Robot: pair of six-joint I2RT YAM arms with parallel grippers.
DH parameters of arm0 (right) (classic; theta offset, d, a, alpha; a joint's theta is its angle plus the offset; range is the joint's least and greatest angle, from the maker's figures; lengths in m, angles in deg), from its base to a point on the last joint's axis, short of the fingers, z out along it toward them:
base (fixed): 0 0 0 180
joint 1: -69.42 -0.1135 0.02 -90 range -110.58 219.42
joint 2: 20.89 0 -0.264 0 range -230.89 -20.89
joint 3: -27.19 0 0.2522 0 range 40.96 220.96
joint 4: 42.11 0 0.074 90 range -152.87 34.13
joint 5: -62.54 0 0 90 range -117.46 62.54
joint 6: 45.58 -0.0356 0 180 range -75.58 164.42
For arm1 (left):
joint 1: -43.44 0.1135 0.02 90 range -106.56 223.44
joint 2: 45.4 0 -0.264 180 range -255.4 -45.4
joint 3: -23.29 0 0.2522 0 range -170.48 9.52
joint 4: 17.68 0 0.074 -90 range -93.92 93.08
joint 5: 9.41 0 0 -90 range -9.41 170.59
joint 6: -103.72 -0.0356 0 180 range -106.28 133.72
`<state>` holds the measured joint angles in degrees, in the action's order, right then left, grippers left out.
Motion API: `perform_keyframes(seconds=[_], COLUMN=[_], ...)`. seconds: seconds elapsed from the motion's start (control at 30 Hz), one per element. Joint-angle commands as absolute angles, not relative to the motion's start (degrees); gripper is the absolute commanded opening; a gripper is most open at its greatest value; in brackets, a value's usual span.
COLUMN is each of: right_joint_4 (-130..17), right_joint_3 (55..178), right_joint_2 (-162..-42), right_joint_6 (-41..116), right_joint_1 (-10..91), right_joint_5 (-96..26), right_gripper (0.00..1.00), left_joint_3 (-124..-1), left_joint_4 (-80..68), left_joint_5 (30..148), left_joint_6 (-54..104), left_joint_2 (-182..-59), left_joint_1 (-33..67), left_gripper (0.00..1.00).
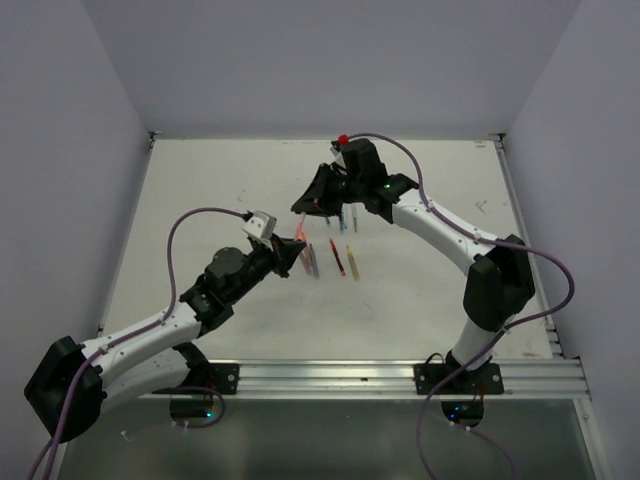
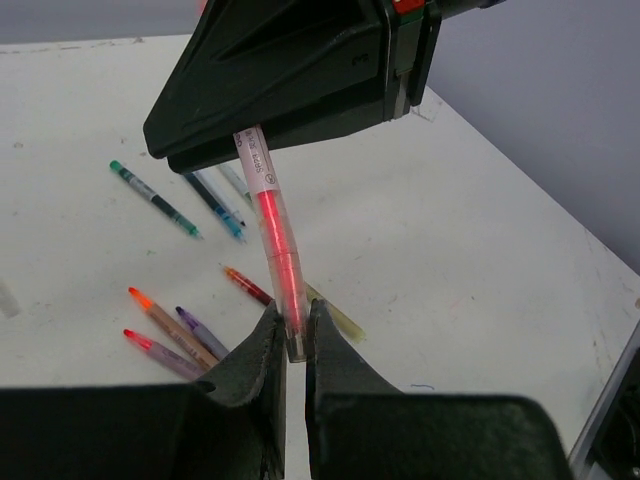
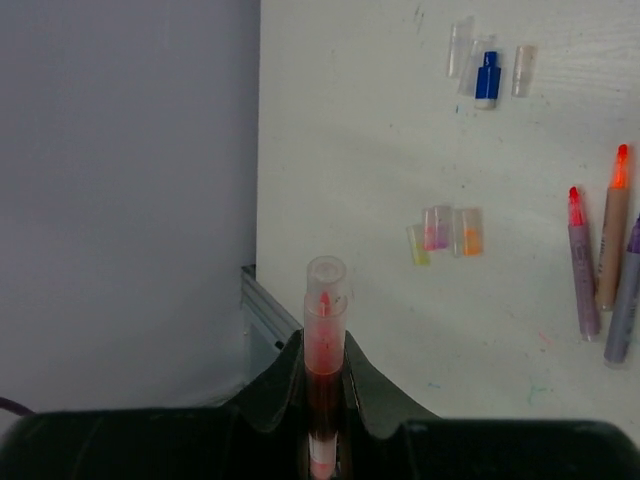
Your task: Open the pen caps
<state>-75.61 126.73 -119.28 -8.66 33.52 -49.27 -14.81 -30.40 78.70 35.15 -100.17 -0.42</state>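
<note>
White arms [image 1: 140, 340], black joints [image 1: 497, 285] (purple cables [image 1: 172, 260])

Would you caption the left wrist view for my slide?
Left end effector pinches red pen's cap; right end effector holds barrel.

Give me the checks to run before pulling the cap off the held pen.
1. Right gripper shut on pen: ok.
2. Left gripper shut on the pen's clear end: ok.
3. Cap seated over the tip, not yet off: ok.
4. Pen held off the table: ok.
5. Left grip on cap alone, not the barrel: cannot tell.
</note>
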Motion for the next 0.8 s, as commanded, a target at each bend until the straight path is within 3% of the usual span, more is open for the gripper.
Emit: perform_keyframes(seconds=[0.0,0.3,0.53,0.7,0.77], right_joint_4=[-56.95,-45.95,-23.36,-32.37,-43.17], right_joint_3=[127.81,124.11,116.19,122.76,124.53], right_joint_2=[-122.05,-117.84,-115.73,-117.13,-116.43], right_joint_6=[-14.62,-16.23,-15.35,-13.16,-9.30], right_joint_1=[41.47,41.74,42.17,42.18,42.18], right_joint_5=[-49.78,-41.09,-40.12,-40.03,-38.99], right_gripper=[0.00,0.00,0.00,0.00,0.00], left_joint_3=[-12.71,-12.09,-10.87,-11.83,-13.76], left_joint_4=[-29.32,-27.56,-23.62,-16.76,-13.07], left_joint_5=[87.53,91.22,96.23,88.43,80.99], left_joint_6=[32.26,35.25,36.92,38.06,39.28], left_joint_2=[-99.02,-95.94,-91.56,-85.93,-86.45], left_joint_1=[-1.21,-1.21,-1.21,-1.21,-1.21], left_gripper=[0.00,0.00,0.00,0.00,0.00])
